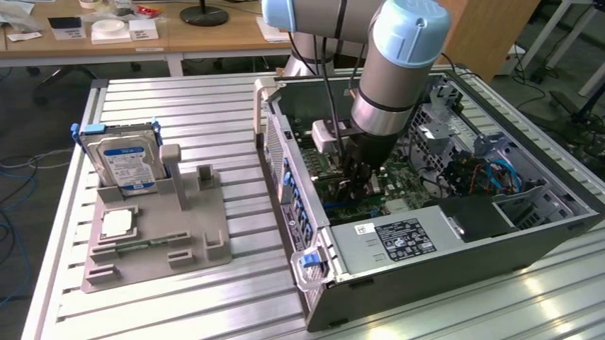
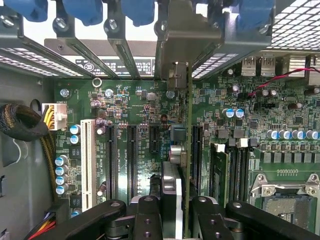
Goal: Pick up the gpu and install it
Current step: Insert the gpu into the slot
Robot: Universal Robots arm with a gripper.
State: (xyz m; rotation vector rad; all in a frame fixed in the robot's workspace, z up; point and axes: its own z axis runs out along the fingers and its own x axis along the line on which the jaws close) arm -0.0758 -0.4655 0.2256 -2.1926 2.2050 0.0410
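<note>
The gpu (image 2: 188, 125) stands on edge over the green motherboard (image 2: 130, 100), lined up with an expansion slot. Its silvery bracket (image 2: 186, 37) reaches the case's rear slot openings. My gripper (image 2: 175, 216) is shut on the card, with a black finger (image 2: 145, 215) on each side of it. In the exterior view the arm reaches straight down into the open computer case (image 1: 293, 205), and the gripper (image 1: 364, 173) is low over the board, where I cannot make out the card.
Black expansion slots (image 2: 132, 160) and a white slot (image 2: 87, 160) lie beside the card, with memory sticks (image 2: 220, 170) and the processor socket (image 2: 285, 200) on the other side. A grey holder (image 1: 156, 241) on the slatted table carries a blue-labelled hard drive (image 1: 127, 159) and a square chip (image 1: 115, 223).
</note>
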